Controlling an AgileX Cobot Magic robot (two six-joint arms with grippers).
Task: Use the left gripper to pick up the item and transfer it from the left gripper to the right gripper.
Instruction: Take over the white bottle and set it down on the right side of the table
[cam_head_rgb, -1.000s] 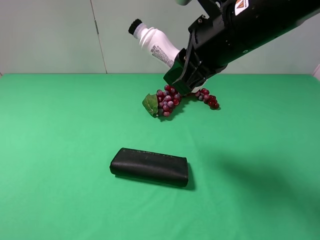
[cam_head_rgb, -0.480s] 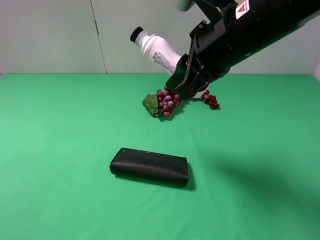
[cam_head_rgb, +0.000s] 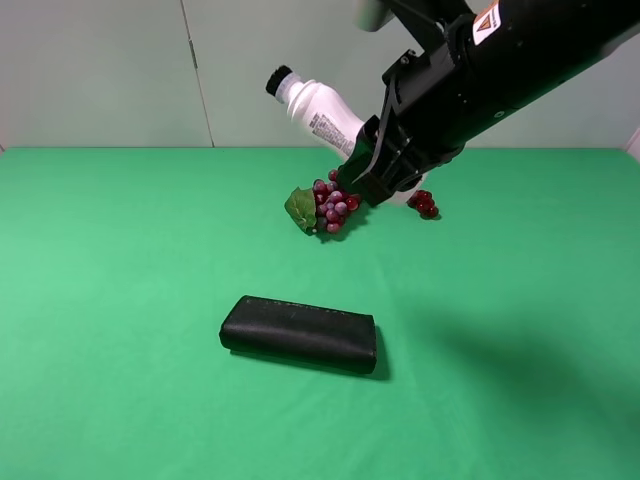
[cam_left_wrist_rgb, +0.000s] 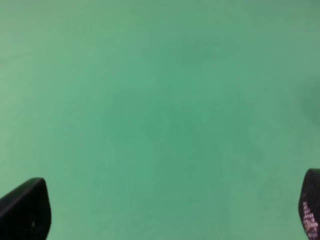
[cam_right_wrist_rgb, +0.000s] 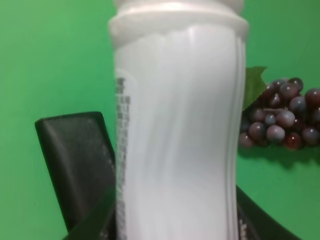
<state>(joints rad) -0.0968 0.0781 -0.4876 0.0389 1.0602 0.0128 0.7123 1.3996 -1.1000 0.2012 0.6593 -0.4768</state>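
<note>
Clamping one bottle (cam_head_rgb: 320, 108): right gripper (cam_head_rgb: 368, 168); left gripper (cam_left_wrist_rgb: 168, 212) seemingly spread wide; one grape bunch (cam_head_rgb: 335, 205), one case (cam_head_rgb: 298, 333).

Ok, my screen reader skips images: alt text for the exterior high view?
The right gripper holds the white, black-capped bottle aloft and tilted. On the green table lie a red grape bunch and, nearer the camera, a black oblong case.
</note>
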